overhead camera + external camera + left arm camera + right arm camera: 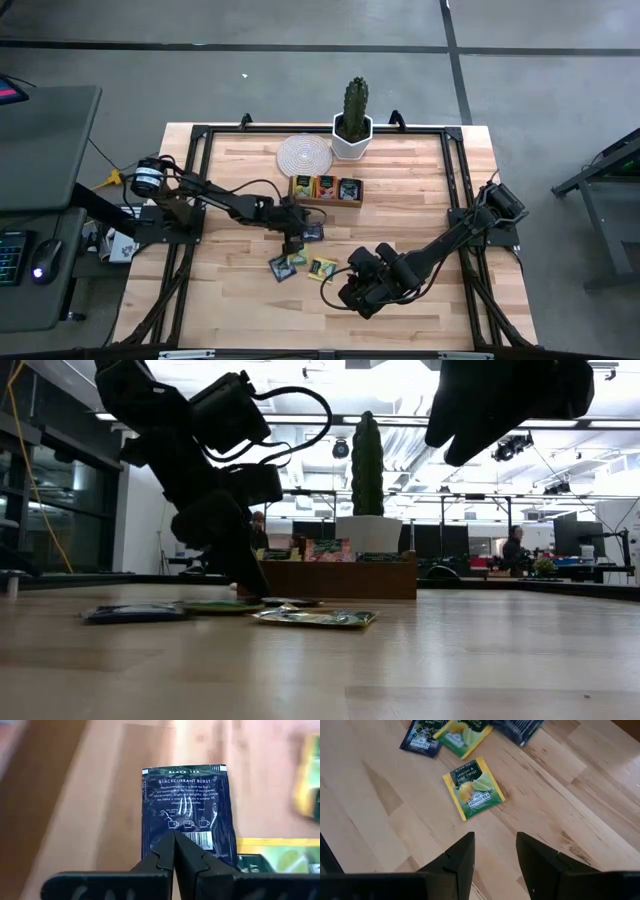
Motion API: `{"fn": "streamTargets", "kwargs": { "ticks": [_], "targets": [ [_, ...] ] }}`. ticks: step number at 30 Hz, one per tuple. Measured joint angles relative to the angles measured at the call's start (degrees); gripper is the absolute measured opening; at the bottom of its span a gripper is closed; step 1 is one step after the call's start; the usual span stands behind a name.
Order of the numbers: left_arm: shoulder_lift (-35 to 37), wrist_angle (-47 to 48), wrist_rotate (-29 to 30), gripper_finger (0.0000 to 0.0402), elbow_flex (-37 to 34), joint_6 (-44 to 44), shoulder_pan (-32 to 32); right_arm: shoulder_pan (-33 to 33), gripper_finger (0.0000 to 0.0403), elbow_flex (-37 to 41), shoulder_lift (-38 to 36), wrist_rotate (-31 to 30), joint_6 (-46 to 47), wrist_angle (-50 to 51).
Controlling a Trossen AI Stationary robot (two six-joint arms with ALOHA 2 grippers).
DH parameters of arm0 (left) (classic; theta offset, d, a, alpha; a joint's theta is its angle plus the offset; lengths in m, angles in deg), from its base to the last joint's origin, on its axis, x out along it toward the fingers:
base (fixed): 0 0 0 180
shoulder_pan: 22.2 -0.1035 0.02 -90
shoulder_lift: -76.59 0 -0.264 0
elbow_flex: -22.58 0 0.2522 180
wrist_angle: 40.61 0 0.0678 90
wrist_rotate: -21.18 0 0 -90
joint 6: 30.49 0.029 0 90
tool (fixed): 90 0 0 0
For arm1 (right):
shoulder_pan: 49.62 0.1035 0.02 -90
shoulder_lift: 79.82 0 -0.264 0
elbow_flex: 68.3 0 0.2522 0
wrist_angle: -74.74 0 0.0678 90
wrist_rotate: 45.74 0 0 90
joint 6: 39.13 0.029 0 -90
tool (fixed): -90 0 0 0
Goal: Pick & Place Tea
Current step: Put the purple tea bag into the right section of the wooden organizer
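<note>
Lying loose on the wooden table [420,190], four tea packets can be counted in the high view: a dark blue packet [312,232] under the left gripper [293,243], a second dark one [280,268], a green-and-yellow one [296,261] overlapping it, and a lemon-and-lime packet [322,267] slightly apart to the right. Three more stacks of packets are held upright in the three-part wooden tray [325,190], which is set just in front of one potted cactus [353,120] and beside one round white coaster [303,154]. The left arm is stretched from the table's left edge toward the centre, its gripper lowered to the tabletop with the fingers [165,857] pressed together over the lower edge of the dark blue packet [187,810]; whether the packet is pinched cannot be told. That packet's long axis is aligned with the fingers, its printed header pointing away from them. The right arm is reached in from the right edge, its gripper [495,852] held above the table with fingers apart and nothing between them, just short of the lemon-and-lime packet [473,788], which is lying flat and turned diagonally.
</note>
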Motion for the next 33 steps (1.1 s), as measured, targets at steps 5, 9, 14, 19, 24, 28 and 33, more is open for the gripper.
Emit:
{"fn": "streamTargets", "kwargs": {
  "ticks": [5, 9, 14, 19, 24, 28, 33],
  "targets": [
    [-0.80, -2.62, -8.37, 0.0000, -0.11, -0.03, 0.02, 0.00, 0.0140, 0.38, -0.01, 0.02, -3.63, -4.16],
    [-0.83, -3.30, -9.76, 0.0000, -0.17, -0.47, 0.02, 0.92, 0.0140, 3.17, 0.20, -0.30, -14.24, -12.59],
    [-0.88, -3.83, -12.36, 0.0000, -0.15, -0.45, 0.02, 2.01, 0.0139, 8.44, 0.52, -1.10, -29.61, -24.86],
    [-0.98, -5.31, -14.85, 0.0000, -0.22, -0.47, 0.17, 0.14, 0.0140, 12.89, 0.54, -1.37, -35.86, -29.17],
    [-0.98, -5.47, -15.16, 0.0000, -0.24, -0.47, 0.13, -2.98, 0.0140, 16.55, 0.56, 1.29, -45.10, -34.06],
    [-1.00, -5.62, -16.24, 0.0000, -0.24, -0.52, 0.57, -5.60, 0.0140, 18.05, 0.56, 3.95, -57.05, -38.17],
    [-1.00, -5.63, -17.07, 0.0000, -0.26, -0.99, 0.94, -8.65, 0.0140, 18.47, 0.58, 2.98, -75.11, -38.14]
  ]
}}
